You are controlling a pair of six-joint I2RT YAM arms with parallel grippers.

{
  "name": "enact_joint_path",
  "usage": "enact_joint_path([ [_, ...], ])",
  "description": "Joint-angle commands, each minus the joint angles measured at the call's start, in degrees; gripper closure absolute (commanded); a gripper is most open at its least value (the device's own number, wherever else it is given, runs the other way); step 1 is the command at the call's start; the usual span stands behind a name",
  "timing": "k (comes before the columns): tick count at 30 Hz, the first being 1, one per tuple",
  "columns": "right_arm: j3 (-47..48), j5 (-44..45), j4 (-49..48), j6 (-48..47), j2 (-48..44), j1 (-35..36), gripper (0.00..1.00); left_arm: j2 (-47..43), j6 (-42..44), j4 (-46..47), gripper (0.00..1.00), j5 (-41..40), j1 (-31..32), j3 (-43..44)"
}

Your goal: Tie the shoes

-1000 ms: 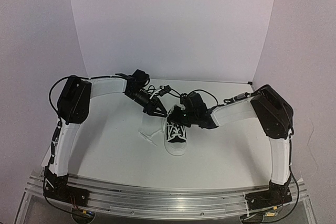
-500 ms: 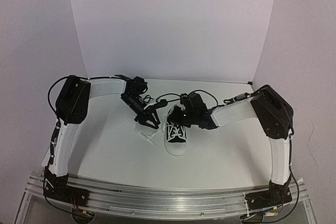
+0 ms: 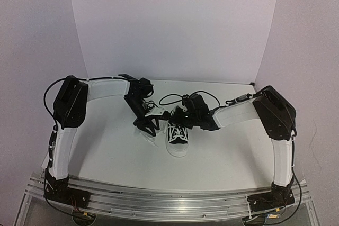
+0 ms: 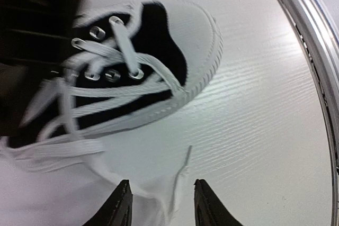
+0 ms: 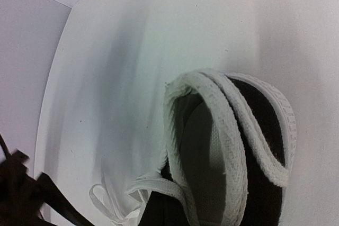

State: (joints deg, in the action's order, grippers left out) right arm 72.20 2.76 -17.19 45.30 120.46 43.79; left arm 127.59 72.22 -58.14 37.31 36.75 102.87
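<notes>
White tabletop [image 3: 106, 152], midway between side edges, is occupied by the sneaker [image 3: 177, 140], its laces [image 4: 126, 46] not yet knotted; the left gripper [image 4: 161, 184] is spread around a loose strand, and the right gripper [image 3: 183, 114] at the tongue cannot be judged.

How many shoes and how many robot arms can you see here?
Shoes: 1, the black and white sneaker
Robot arms: 2, the left arm and the right arm
Total: 3

Sneaker [image 3: 178, 141] on table [image 3: 106, 154], left gripper [image 3: 149, 126] just left, right gripper [image 3: 179, 114] at tongue
</notes>
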Motion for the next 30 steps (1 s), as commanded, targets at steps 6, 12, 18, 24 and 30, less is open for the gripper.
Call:
enact_joint_path([
  [6,-0.11,0.69,2.95,-0.11,1.4,-0.54,1.0,2.43,-13.01,13.81,0.69,12.27,-10.03,8.72],
  [12,0.6,-0.12,2.95,-0.38,1.86,-0.55,1.0,6.64,-23.08,30.76,0.66,11.19,-8.21,6.11],
  [18,0.36,-0.06,2.95,-0.31,1.77,-0.5,1.0,11.08,-22.02,25.71,0.58,13.94,-6.03,9.43],
  [24,1.13,-0.58,2.95,-0.46,2.58,-0.55,1.0,9.36,-21.79,27.69,0.56,15.03,-4.5,5.5],
  [30,1.31,-0.63,2.95,-0.97,2.46,-0.54,1.0,8.2,-19.03,22.42,0.53,19.35,-4.31,5.94],
])
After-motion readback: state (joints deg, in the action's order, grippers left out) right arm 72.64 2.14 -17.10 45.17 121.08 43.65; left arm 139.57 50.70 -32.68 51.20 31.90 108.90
